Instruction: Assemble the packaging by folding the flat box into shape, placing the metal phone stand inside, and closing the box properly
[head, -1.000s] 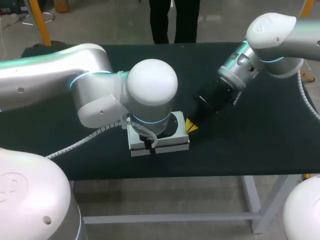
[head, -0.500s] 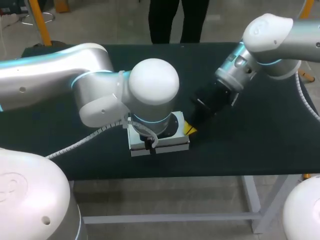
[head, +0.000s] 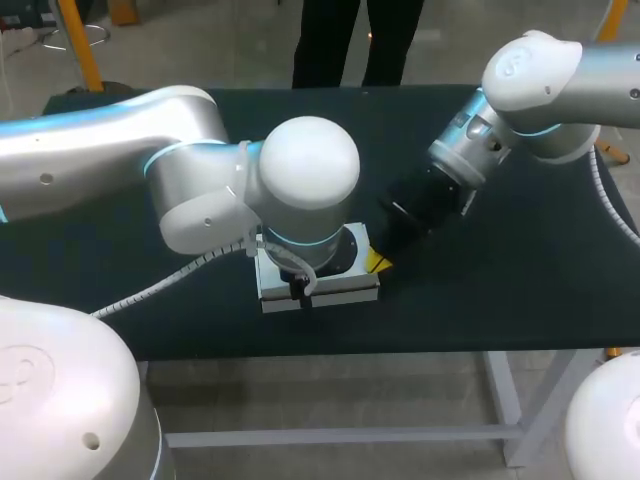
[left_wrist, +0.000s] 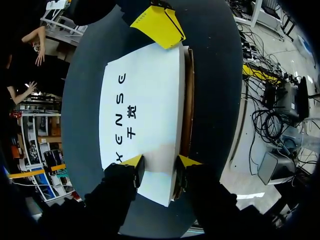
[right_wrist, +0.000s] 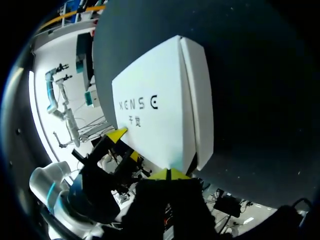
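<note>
Box (left_wrist: 145, 100) likely light, crushable card; take by side walls. Left gripper (left_wrist: 161, 162) splayed on top; right gripper (right_wrist: 169, 174) likely pinching the wall at right edge.

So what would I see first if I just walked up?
The white box lying in the middle of the dark table. The left end effector has its spread yellow tips on the lid at one end, and the right end effector touches the opposite end with its tips together.
</note>
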